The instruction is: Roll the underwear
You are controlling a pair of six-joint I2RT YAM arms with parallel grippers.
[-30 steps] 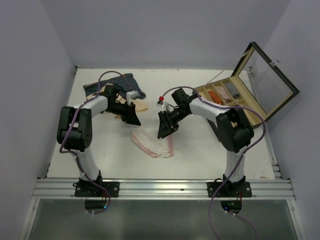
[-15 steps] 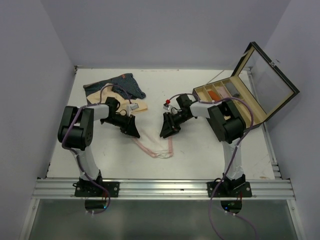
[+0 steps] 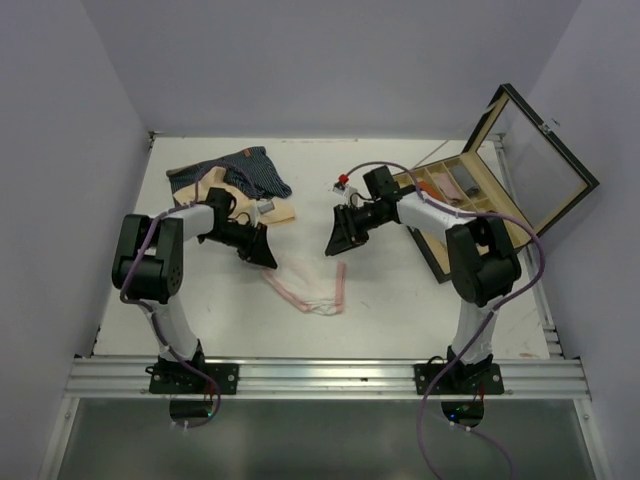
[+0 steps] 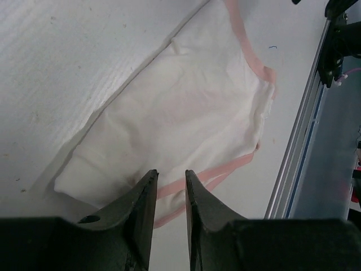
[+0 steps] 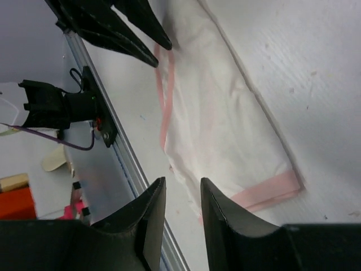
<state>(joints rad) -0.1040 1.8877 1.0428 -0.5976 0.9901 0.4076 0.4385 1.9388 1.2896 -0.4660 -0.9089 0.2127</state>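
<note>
The worktop [image 3: 400,310] carries everything. The open wooden box [image 3: 540,165] stands well to the right of the pink-and-white underwear [image 3: 305,290] and farther back. The navy striped underwear [image 3: 255,168] lies behind and left of it, and the beige one [image 3: 280,212] lies between the two. The pink-and-white underwear is spread flat near the worktop's middle. My left tool [image 4: 170,174] sits at its left corner and my right tool [image 5: 182,182] at its right end, each slightly parted and gripping nothing.
</note>
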